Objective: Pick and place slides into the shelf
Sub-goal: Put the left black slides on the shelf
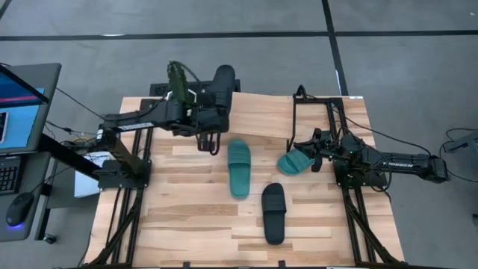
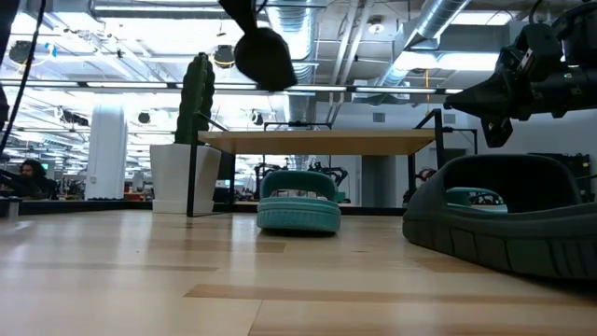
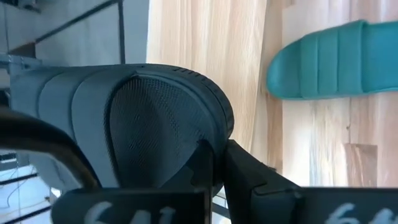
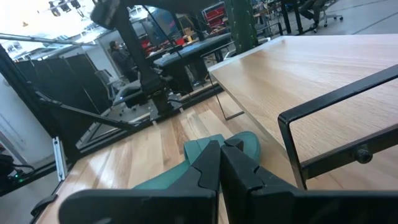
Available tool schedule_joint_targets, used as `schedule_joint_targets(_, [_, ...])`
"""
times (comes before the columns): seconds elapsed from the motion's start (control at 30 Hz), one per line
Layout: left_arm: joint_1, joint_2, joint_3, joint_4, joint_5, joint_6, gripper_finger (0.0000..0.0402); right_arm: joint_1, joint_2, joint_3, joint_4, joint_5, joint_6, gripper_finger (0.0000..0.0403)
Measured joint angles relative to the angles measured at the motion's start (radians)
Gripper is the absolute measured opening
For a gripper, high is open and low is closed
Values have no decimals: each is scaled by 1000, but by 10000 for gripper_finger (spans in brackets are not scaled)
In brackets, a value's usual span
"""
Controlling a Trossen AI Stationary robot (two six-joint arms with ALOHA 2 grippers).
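The left gripper (image 1: 210, 142) pinches the edge of a black rubbery slide (image 3: 155, 118), holding it in the air over the near-left end of the tilted light-wood shelf on its thin black metal frame (image 1: 261, 113). The right gripper (image 1: 312, 155) is pressed together, empty, above a teal green rubbery slide (image 1: 293, 161) lying on the table just in front of the shelf's right end. A second teal slide (image 1: 239, 167) lies flat on the wood-plank table (image 1: 187, 224) near the shelf's front, and a second black slide (image 1: 273, 212) lies closer to the table's front edge.
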Motion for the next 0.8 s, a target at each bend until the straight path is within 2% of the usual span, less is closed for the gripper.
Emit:
schedule_joint_targets(0.17, [17,49,0,-46,8,-73,0,0,0,0,0,0,0,0])
schedule_joint_targets(0.47, [3,57,0,-154,8,-202,0,0,0,0,-1,0,0,0])
schedule_joint_targets(0.8, [-39,57,0,-149,42,-134,0,0,0,0,-20,0,0,0])
